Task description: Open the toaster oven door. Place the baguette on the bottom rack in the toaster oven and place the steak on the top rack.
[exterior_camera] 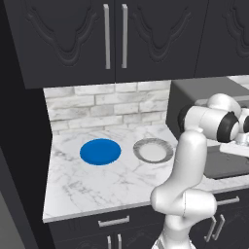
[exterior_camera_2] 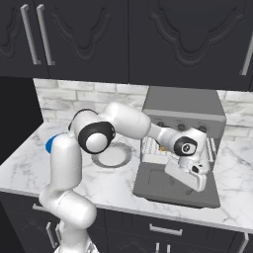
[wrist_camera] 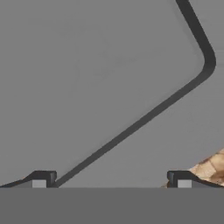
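Note:
The grey toaster oven (exterior_camera_2: 184,105) stands on the right of the counter. Its door (exterior_camera_2: 160,190) is folded down flat in front of it, also seen in the left base view as the door (exterior_camera: 226,168). My gripper (exterior_camera_2: 199,183) hangs just above the lowered door's right part, open, with nothing between its fingertips (wrist_camera: 43,178). In the hand view the gripper (wrist_camera: 111,180) looks down on the door's grey panel and the dark rim of its window. A small tan-golden piece inside the oven opening looks like the baguette (exterior_camera_2: 161,147), mostly hidden by my wrist. The steak is hidden.
A blue plate (exterior_camera: 100,151) and a grey-rimmed plate (exterior_camera: 153,150) lie bare on the marble counter, left of the oven. Dark cabinets hang above. The brick wall runs behind. The counter's front edge is near the door's tip.

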Available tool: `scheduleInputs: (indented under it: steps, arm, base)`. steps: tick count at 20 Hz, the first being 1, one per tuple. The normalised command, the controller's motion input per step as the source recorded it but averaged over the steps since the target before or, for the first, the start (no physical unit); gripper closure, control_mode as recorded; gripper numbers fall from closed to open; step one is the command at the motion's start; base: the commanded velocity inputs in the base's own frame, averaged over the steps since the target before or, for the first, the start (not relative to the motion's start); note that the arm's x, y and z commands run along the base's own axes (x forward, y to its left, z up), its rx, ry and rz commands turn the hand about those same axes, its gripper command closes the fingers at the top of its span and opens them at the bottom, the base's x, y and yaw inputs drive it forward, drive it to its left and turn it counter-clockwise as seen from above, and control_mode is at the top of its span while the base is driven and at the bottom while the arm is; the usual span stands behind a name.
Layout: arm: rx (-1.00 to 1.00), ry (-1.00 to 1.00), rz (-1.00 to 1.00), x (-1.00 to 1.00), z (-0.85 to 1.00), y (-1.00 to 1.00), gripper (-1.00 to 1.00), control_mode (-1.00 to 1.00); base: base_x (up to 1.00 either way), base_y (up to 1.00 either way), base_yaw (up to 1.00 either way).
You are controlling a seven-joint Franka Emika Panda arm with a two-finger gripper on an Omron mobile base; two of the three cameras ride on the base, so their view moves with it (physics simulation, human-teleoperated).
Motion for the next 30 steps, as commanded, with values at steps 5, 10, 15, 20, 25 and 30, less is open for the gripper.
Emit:
scheduleInputs:
  steps: [5, 10, 15, 20, 25, 30]
  arm:
    - [0.0, 0.03, -0.23, 0.33, 0.03, 0.04, -1.0, -1.0]
    - [0.0, 0.0, -0.1, 0.11, 0.25, 0.0, -1.0, -1.0]
    - [0.0, 0.0, -0.04, -0.01, 0.34, -0.02, -1.0, -1.0]
    - [0.0, -0.05, 0.0, -0.17, 0.33, -0.02, -1.0, -1.0]
    - [0.0, -0.11, 0.0, -0.22, 0.37, -0.01, -1.0, -1.0]
    - [0.0, -0.01, -0.03, 0.15, 0.19, 0.0, -1.0, -1.0]
  base:
    - [0.0, 0.0, 0.0]
    - [0.0, 0.0, 0.0]
    - [0.0, 0.0, 0.0]
    - [0.0, 0.0, 0.0]
    - [0.0, 0.0, 0.0]
    - [0.0, 0.0, 0.0]
